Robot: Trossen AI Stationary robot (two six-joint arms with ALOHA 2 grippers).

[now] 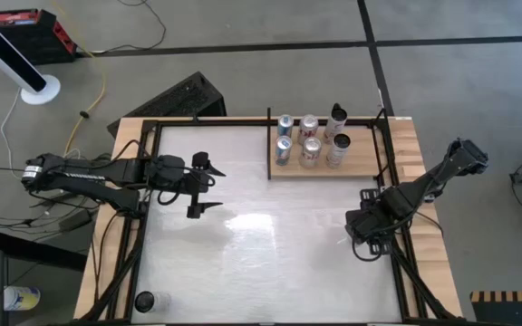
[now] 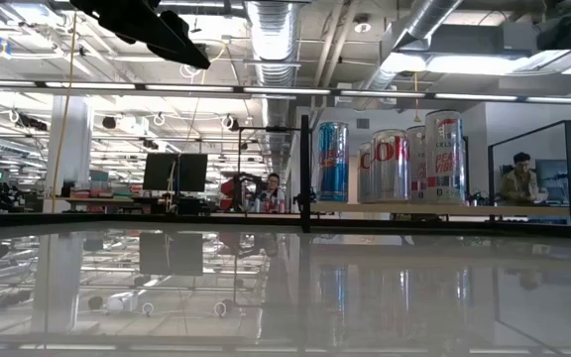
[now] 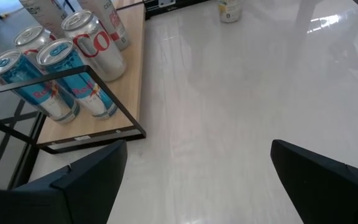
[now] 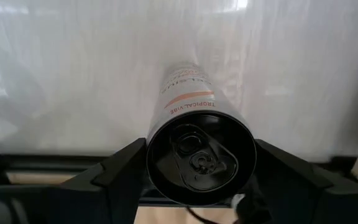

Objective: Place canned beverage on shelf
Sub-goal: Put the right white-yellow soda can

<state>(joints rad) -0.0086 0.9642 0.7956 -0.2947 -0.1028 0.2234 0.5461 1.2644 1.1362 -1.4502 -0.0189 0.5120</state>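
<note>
Right gripper [image 4: 201,165] has its fingers on either side of a white can [image 4: 194,134] held upright, top toward the wrist, well out from the shelf [image 1: 362,165] near the table's right rail. Contact looks light, so I judge the smooth round body could slip or roll when lifted. Six cans [image 1: 311,138] already crowd the shelf; a careless approach might topple them. Left gripper [image 1: 198,184] hangs spread wide, empty, on the table's far side from the shelf.
</note>
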